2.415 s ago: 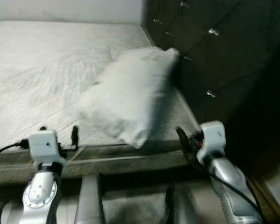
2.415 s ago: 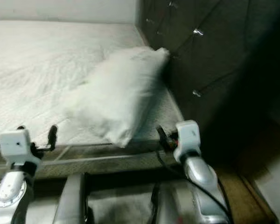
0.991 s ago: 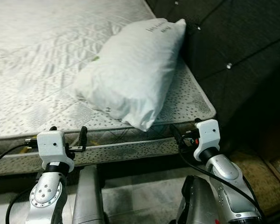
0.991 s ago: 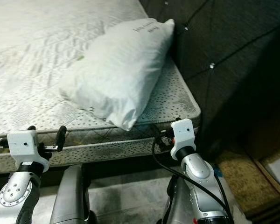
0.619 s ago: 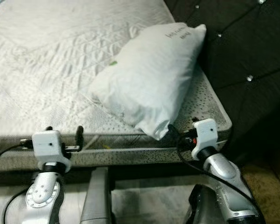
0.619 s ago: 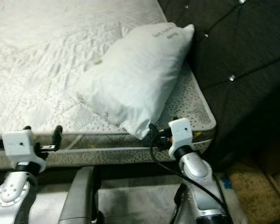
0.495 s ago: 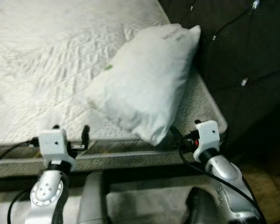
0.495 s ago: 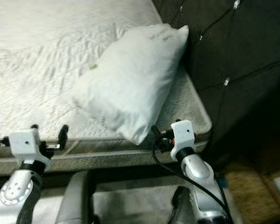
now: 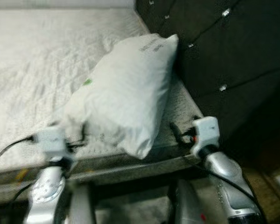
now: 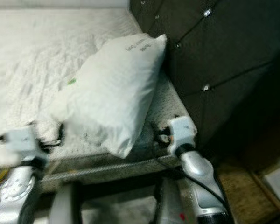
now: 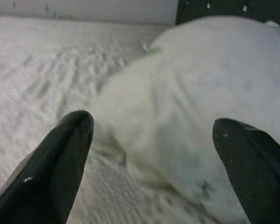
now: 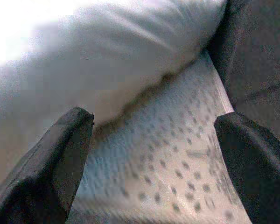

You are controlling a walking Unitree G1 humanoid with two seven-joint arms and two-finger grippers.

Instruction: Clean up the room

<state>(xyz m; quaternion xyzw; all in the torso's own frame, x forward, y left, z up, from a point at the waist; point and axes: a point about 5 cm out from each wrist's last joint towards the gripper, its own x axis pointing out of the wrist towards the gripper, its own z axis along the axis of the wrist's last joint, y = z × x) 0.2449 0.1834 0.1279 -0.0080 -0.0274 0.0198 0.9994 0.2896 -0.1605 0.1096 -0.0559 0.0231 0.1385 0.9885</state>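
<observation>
**End effectors wait in front of a soft pillow**

Left end effector (image 11: pixel 151 154) is spread wide open at the near edge of the bed (image 9: pixel 32 70), pointing at the pillow (image 9: pixel 126 95). Right end effector (image 12: pixel 154 154) is wide open too, low by the bed's corner. The white pillow lies on the mattress with its far end against the dark headboard (image 9: pixel 224 51). It looks light, squishy and floppy. I think pinching the near corner would work best.
</observation>
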